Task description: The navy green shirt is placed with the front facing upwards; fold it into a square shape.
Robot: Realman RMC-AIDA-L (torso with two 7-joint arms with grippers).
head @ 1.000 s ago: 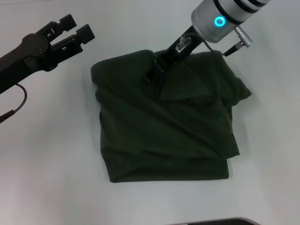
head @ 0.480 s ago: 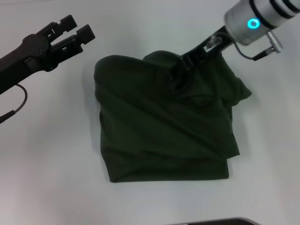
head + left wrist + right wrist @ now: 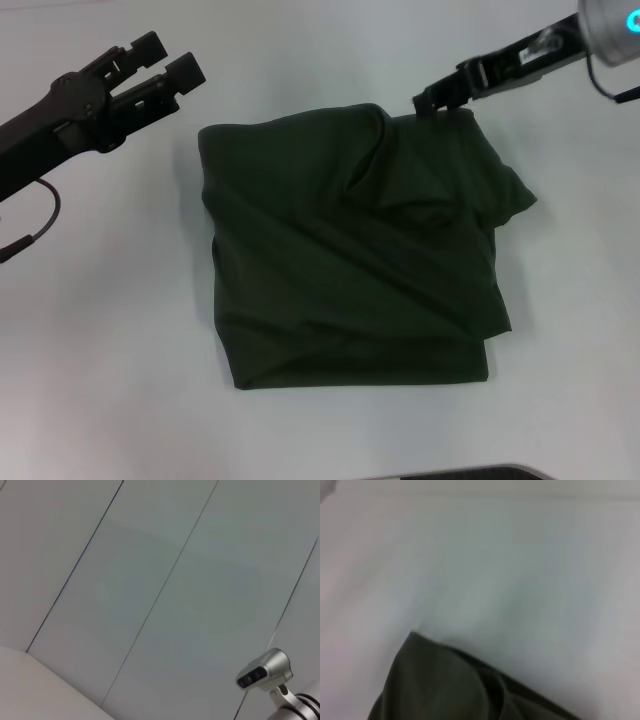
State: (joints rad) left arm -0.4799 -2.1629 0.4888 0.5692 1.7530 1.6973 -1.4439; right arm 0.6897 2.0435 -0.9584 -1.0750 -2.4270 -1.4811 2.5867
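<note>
shirt print: "FREE" lettering hidden, navy green shirt (image 3: 350, 250) folded over itself
right gripper (image 3: 430, 100): finger gap too small to tell

Dark olive-green cotton shirt (image 3: 350, 250) lies folded into a rough square on the white counter (image 3: 110, 330), flat but wrinkled. Near edge fairly straight; far right corner bunched, with diagonal creases and a lobe sticking out on the right side. No lettering visible.

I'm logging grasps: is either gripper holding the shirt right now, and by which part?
Nothing is held. The right gripper is just off the navy green shirt at its far edge; the left gripper hangs open, apart from it.
</note>
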